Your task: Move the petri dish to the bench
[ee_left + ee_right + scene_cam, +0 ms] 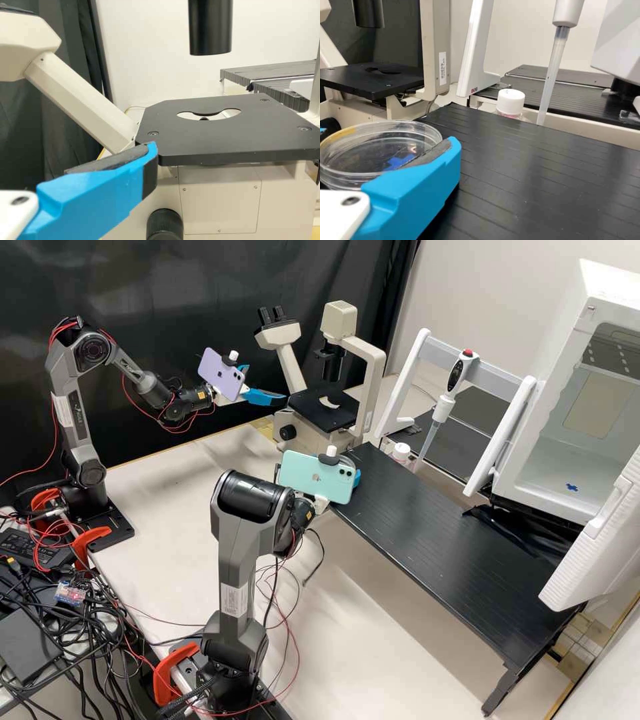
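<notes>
Right wrist view | right blue-fingered end effector (388,138) gripping clear round plastic petri dish (367,152) | needing level, gentle lowering onto flat black bench (545,185)

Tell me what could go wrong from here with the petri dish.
The petri dish, held by the right gripper, might slip if the grip loosens. It is near the edge of the black bench, so it could be set down overhanging. A careless swing might knock the white-capped bottle.

petri dish (367,155) partly hidden, bottle (511,102) base hidden
</notes>
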